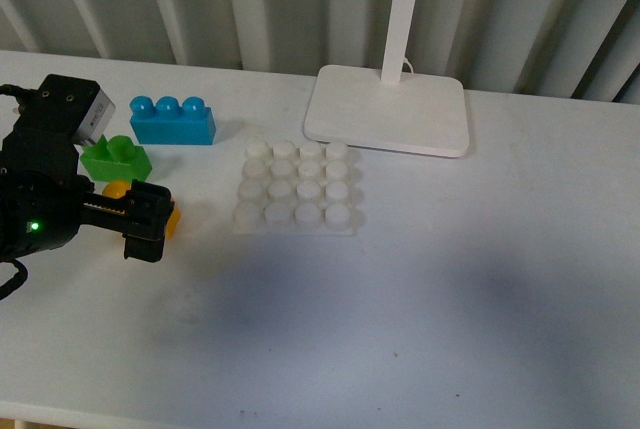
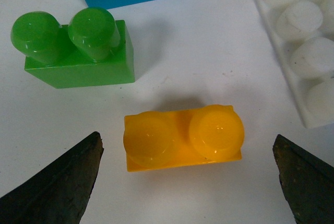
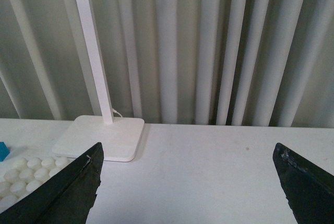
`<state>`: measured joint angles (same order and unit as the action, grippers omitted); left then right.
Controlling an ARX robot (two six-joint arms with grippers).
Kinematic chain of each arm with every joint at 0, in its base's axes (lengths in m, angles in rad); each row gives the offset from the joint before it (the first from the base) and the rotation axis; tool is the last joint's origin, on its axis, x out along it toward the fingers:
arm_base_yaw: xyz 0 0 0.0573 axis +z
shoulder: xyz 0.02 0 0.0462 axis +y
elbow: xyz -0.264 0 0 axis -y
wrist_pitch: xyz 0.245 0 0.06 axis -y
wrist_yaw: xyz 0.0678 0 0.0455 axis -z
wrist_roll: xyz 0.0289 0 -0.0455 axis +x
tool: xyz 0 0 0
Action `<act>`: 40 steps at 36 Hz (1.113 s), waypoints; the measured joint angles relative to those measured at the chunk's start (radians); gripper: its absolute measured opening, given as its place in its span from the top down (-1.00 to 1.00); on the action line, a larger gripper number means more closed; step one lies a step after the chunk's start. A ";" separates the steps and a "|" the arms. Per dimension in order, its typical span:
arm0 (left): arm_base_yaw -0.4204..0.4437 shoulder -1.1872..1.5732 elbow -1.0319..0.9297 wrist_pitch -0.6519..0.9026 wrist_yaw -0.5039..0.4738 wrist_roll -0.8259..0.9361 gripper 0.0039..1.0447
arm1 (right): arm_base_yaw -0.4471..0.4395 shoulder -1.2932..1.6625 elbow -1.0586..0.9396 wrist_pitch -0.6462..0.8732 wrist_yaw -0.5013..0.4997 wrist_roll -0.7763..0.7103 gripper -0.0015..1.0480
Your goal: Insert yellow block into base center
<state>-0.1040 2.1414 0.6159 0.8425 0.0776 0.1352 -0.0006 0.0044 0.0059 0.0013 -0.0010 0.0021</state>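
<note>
While the yellow block [image 2: 182, 138] lies flat on the white counter [image 1: 420, 329] with its two studs up, we see the left fingers [image 2: 60, 185] spread wide on either side of it, touching nothing and holding nothing. In the left wrist view the block sits in the gap between the two dark tips, roughly centred, with bare counter showing on both sides of it. From the front view the block is largely hidden behind that arm, and only orange slivers of it show. It rests just beside the green brick [image 1: 115, 159] without touching it, and the blue brick [image 1: 172, 121] lies beyond the green one. The base [image 1: 297, 189] lies to the right of the block, near it but apart, with every stud uncovered. Behind the base stands the lamp foot [image 1: 388, 109]. We find the right fingers [image 3: 57, 192] equally wide apart and empty, with the lamp foot and the ribbed wall [image 3: 209, 46] showing between them.
</note>
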 joint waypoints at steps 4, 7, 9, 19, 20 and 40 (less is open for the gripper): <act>-0.001 0.026 0.029 -0.020 -0.023 0.006 -0.88 | 0.000 0.000 0.000 0.000 0.000 0.000 -0.82; -0.001 0.043 0.051 -0.029 -0.036 0.012 -0.88 | 0.000 0.000 0.000 0.000 0.000 0.000 -0.82; -0.001 0.050 0.061 -0.035 -0.042 0.013 -0.88 | 0.000 0.000 0.000 0.000 0.000 0.000 -0.82; -0.001 0.058 0.088 -0.051 -0.060 0.010 -0.88 | 0.000 0.000 0.000 0.000 0.000 0.000 -0.82; -0.001 0.058 0.089 -0.051 -0.061 0.008 -0.88 | 0.000 0.000 0.000 0.000 0.000 0.000 -0.82; -0.037 -0.013 0.055 -0.082 -0.105 -0.050 -0.17 | 0.000 0.000 0.000 0.000 0.000 0.000 -0.82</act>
<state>-0.1410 2.1288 0.6712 0.7601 -0.0277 0.0856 -0.0006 0.0040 0.0059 0.0013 -0.0010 0.0021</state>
